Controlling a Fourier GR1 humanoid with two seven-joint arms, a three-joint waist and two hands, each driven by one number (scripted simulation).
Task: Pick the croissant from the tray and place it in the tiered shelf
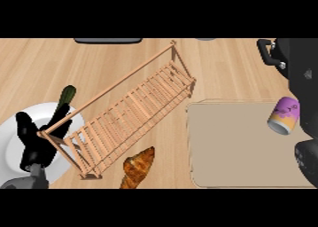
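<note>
The croissant [138,167], golden brown, lies on the wooden counter near the view's lower edge. It sits beside the low end of the tiered shelf [138,108] and left of the beige tray [246,146], with no hand touching it. The slatted wooden shelf runs diagonally from lower left to upper right. My left hand [33,139] rests open, fingers up, at the shelf's lower left end over a white plate. My right hand [306,88] is a large dark shape along the right edge, above the tray's right side and well apart from the croissant.
A purple can [284,115] lies on its side at the tray's right edge, next to my right hand. The white plate [7,146] at the lower left carries a green cucumber [67,95]. A dark grey object [109,40] sits at the counter's far edge.
</note>
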